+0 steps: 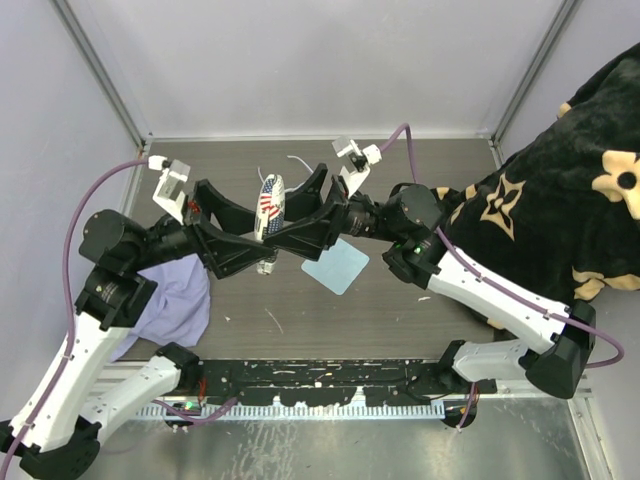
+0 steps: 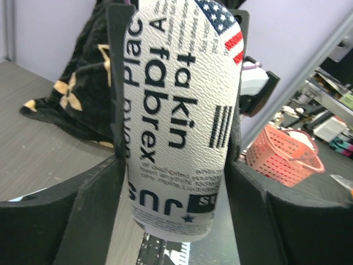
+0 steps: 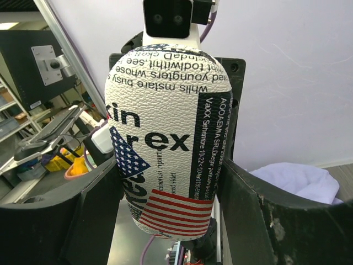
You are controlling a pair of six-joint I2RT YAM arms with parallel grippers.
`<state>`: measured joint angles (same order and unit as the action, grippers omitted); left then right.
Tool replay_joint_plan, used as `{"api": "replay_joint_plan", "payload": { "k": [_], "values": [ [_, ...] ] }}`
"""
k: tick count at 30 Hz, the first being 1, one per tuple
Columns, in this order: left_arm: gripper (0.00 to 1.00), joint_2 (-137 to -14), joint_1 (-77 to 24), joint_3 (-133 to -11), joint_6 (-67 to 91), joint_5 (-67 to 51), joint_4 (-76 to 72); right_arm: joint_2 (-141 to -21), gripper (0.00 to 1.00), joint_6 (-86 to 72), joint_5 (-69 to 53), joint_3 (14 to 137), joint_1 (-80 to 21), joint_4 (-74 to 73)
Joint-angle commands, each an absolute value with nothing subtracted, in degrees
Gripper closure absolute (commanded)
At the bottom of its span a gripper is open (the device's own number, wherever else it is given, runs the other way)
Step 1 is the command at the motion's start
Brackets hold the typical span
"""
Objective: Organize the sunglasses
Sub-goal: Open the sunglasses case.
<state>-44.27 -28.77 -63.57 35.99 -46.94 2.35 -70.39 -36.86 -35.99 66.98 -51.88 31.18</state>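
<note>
The oblong flag-patterned soft case hangs in the air over the middle of the table, held from one side. My left gripper is closing on its lower part, and it fills the left wrist view. My right gripper is shut on it from the other side, and it also fills the right wrist view. No whole sunglasses show. Two thin white curved pieces lie on the table behind the case. I cannot tell whether they are its temple arms.
A light blue square cloth lies on the table just right of the case. A lavender cloth lies under my left arm. A black blanket with cream flowers covers the right side. Walls close the back and sides.
</note>
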Motion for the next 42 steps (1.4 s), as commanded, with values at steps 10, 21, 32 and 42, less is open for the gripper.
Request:
{"api": "replay_joint_plan", "payload": {
  "k": [10, 21, 32, 42],
  "values": [
    [0.71, -43.1, -28.9, -64.0, 38.6, -48.6, -3.3, -69.4, 0.7, -38.6, -37.1, 69.7, -52.6, 37.8],
    [1.0, -42.7, -29.0, -63.9, 38.5, -46.2, -2.4, -66.0, 0.14, -37.7, -32.2, 66.8, -52.6, 37.6],
    [1.0, -43.2, -28.9, -64.6, 38.1, -45.2, -1.7, -64.5, 0.0, -35.6, -27.9, 67.0, -52.6, 31.8],
    [1.0, -42.9, -28.9, -64.8, 37.2, -43.5, -0.2, -64.8, 0.07, -34.7, -25.5, 66.9, -54.0, 29.7]
  ]
}}
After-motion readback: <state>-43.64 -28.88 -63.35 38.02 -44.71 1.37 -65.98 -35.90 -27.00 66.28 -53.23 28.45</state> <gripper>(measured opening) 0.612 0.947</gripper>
